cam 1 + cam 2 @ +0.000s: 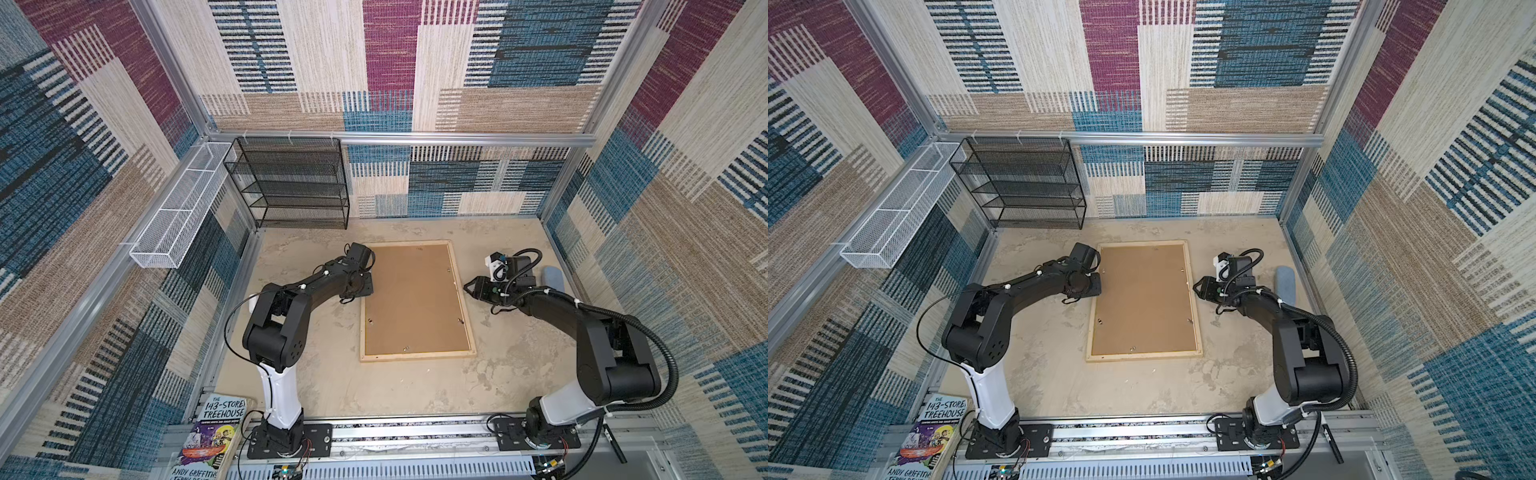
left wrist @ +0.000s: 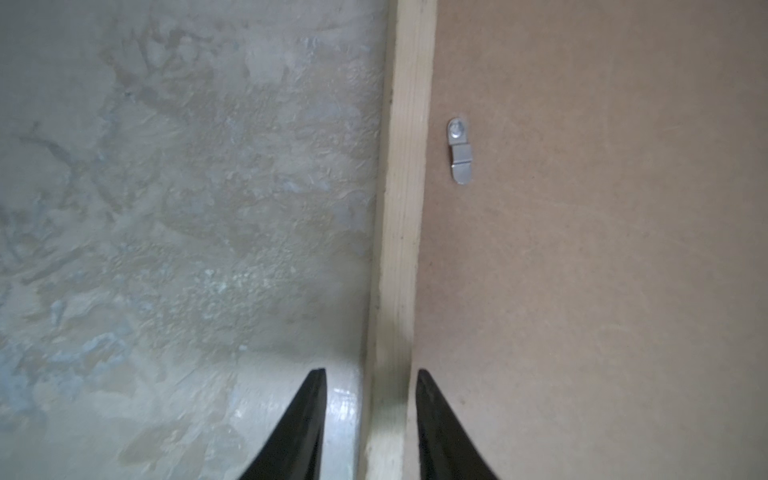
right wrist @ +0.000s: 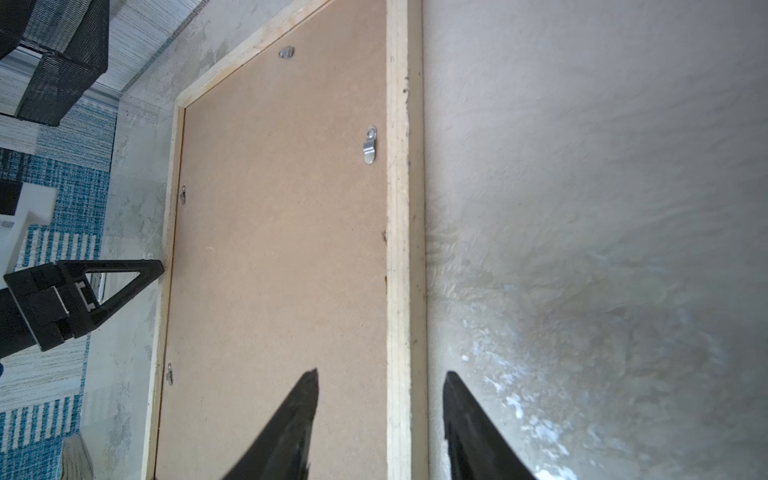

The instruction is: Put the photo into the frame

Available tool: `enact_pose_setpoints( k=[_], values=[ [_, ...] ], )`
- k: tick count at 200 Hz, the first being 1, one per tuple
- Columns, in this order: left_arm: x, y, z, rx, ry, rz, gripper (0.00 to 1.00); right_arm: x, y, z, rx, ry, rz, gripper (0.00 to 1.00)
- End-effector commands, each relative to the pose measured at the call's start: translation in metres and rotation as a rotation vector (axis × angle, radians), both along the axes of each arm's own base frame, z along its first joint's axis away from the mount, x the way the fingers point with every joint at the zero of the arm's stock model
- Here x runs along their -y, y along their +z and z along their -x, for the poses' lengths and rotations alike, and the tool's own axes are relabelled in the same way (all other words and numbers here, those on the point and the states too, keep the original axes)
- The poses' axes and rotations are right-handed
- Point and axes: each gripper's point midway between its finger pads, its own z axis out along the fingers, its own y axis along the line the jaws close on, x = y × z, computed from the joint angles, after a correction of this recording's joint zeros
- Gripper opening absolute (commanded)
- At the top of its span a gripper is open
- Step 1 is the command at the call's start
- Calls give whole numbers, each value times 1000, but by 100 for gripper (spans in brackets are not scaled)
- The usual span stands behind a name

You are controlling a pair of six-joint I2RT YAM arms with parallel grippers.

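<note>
The frame (image 1: 417, 356) (image 1: 1144, 356) lies flat in the middle of the table with its back up. A brown hardboard backing (image 1: 415, 299) (image 3: 282, 249) fills it, with small metal turn clips (image 2: 459, 151) (image 3: 370, 145) on it. The photo is hidden. My left gripper (image 1: 366, 286) (image 2: 371, 370) stands open astride the left pale-wood rail (image 2: 405, 208), one finger over the table and one over the backing. My right gripper (image 1: 467, 286) (image 3: 380, 372) is open just outside the right rail (image 3: 398, 208), not yet astride it. Neither holds anything.
A black wire-mesh rack (image 1: 291, 183) stands at the back left, with a white wire basket (image 1: 178, 208) on the left wall. A book (image 1: 212, 432) leans at the front left corner. A grey-blue pad (image 1: 552, 278) lies by the right wall.
</note>
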Motion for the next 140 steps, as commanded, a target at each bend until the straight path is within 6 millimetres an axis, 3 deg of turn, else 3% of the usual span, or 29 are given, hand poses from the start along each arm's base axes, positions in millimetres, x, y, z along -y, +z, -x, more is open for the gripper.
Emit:
enact_pose_setpoints(
  k=[1, 64, 111, 140],
  values=[
    [6, -3, 0, -8, -27, 28, 38, -2, 6, -1, 28, 10, -9, 51],
    [7, -8, 17, -22, 13, 93, 25, -12, 21, 10, 57, 33, -82, 51],
    [10, -16, 49, -52, 61, 208, 22, -48, 26, 15, 67, 106, -156, 51],
    [15, -11, 66, -52, 62, 257, 22, -73, 25, 10, 55, 150, -224, 50]
  ],
)
